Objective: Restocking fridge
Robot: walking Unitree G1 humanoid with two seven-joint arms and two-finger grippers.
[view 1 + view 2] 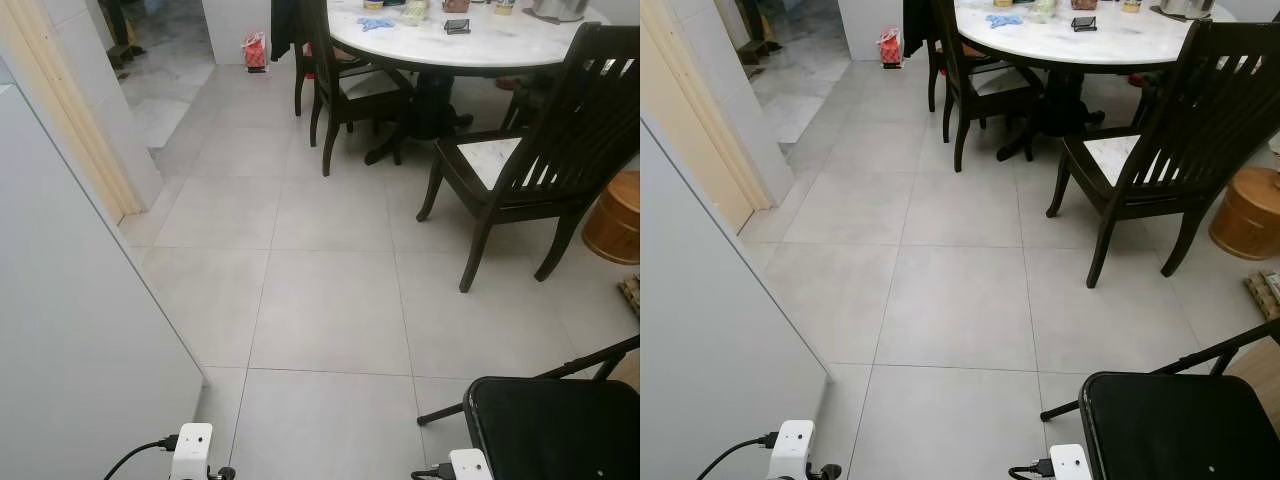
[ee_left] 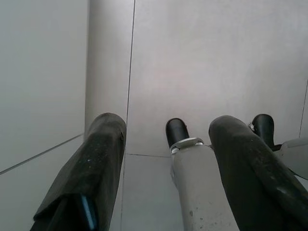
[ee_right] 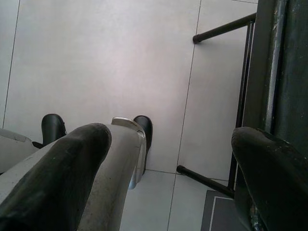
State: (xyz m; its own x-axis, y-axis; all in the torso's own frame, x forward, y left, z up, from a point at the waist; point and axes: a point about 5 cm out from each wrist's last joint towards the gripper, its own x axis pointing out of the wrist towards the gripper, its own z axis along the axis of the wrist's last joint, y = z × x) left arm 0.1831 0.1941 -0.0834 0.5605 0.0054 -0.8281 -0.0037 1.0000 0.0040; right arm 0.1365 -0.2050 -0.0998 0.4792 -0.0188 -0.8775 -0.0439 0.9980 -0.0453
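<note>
Dining table [image 1: 470, 45], three dark chairs, both pincers spread, empty.

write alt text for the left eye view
Grey tiled floor stretches ahead to a round white table with dark wooden chairs around it. A white panel fills the left edge, and a black folding chair sits at the bottom right.
</note>
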